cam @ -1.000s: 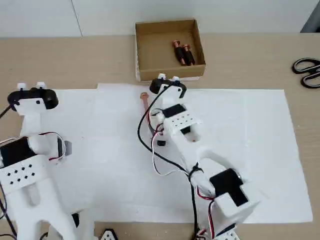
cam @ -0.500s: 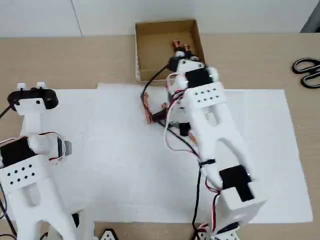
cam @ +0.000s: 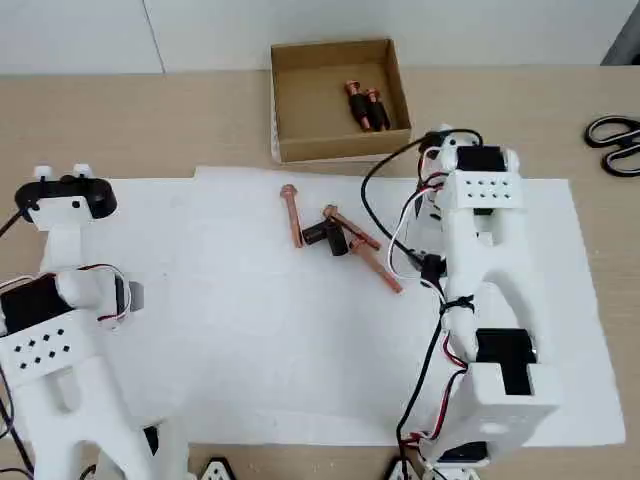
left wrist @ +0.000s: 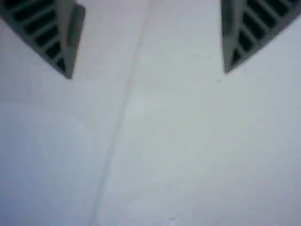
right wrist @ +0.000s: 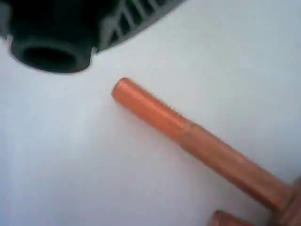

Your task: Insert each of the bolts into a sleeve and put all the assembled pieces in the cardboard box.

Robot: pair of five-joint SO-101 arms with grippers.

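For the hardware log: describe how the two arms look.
Both the left arm and right arm are blocky white plastic shells with black motors at the joints. Each carries a block with a grid of small dark holes. Loose red, white and black cables run along the right arm. The left fingers are dark grey with ribbed slots.
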